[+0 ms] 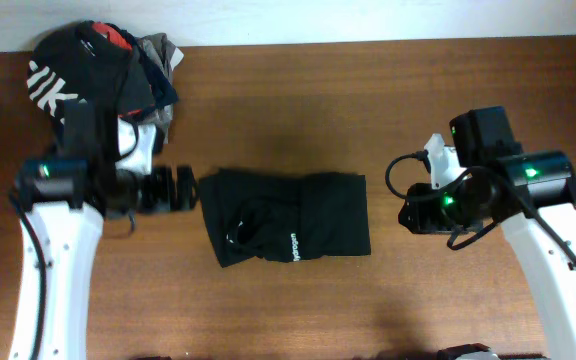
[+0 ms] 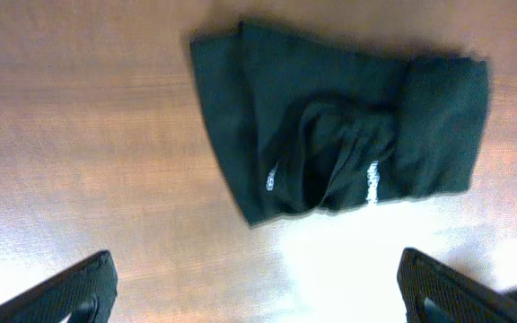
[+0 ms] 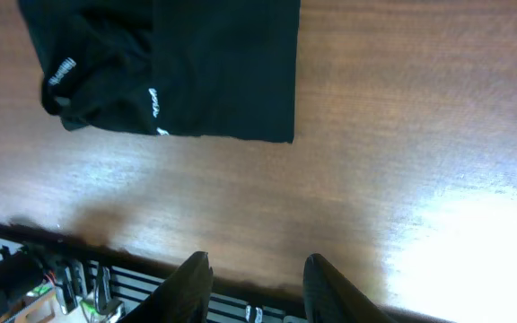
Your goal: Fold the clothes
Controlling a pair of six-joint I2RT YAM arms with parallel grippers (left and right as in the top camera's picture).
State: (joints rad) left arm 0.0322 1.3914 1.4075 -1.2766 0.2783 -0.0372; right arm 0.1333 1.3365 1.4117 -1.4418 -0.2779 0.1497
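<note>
Robotics lab, prob.: 2 white arms (image 1: 53, 260) at a wood table (image 1: 288, 310), bare wiring (image 3: 25, 285) by its edge.

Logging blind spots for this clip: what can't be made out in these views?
- Lettering on the black garment: too small overhead, blurred in the left wrist view.
- Clothes pile: partly behind the left arm overhead; item count unclear.
- Right gripper: fingers indistinct overhead; cut by the right wrist view's bottom edge.
- Left gripper: only finger ends show, at the left wrist view's bottom edge.
</note>
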